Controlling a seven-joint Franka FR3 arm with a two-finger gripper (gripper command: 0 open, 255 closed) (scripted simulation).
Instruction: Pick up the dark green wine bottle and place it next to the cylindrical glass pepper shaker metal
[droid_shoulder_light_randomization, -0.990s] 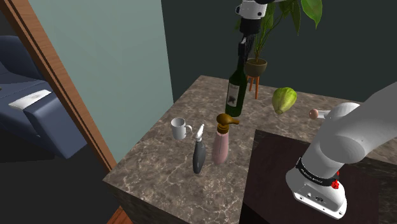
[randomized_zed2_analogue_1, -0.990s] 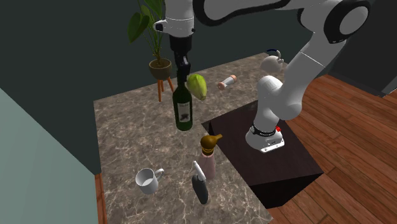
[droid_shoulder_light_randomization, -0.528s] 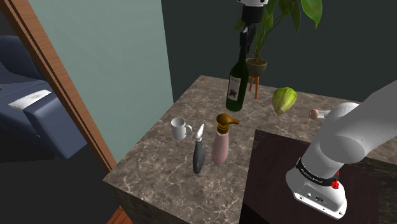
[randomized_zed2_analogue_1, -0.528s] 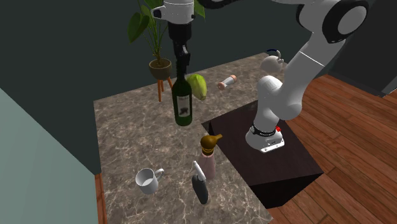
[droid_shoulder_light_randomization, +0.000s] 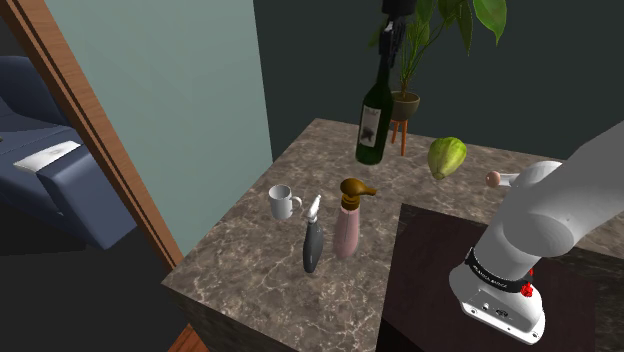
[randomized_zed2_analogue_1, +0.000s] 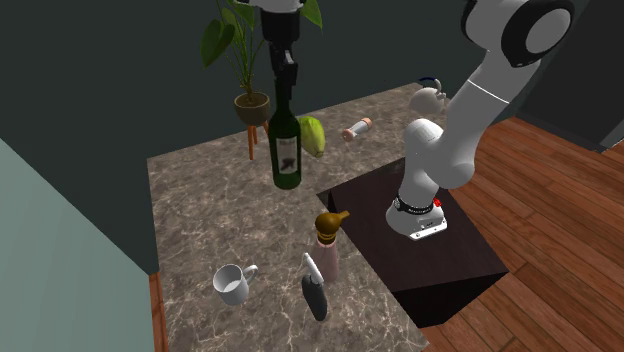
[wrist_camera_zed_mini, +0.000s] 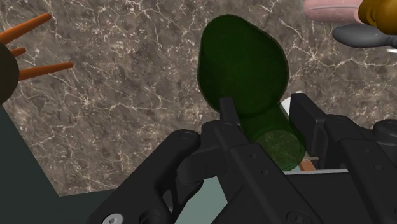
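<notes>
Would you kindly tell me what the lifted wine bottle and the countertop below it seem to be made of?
The wine bottle looks like dark green glass: smooth, and see-through in the wrist view. The countertop looks like polished brown stone, perhaps marble, going by its pale veins.

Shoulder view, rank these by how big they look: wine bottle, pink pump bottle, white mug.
Largest: wine bottle, despite being farther away.
Next: pink pump bottle, somewhat shorter.
Smallest: white mug, clearly.
</notes>
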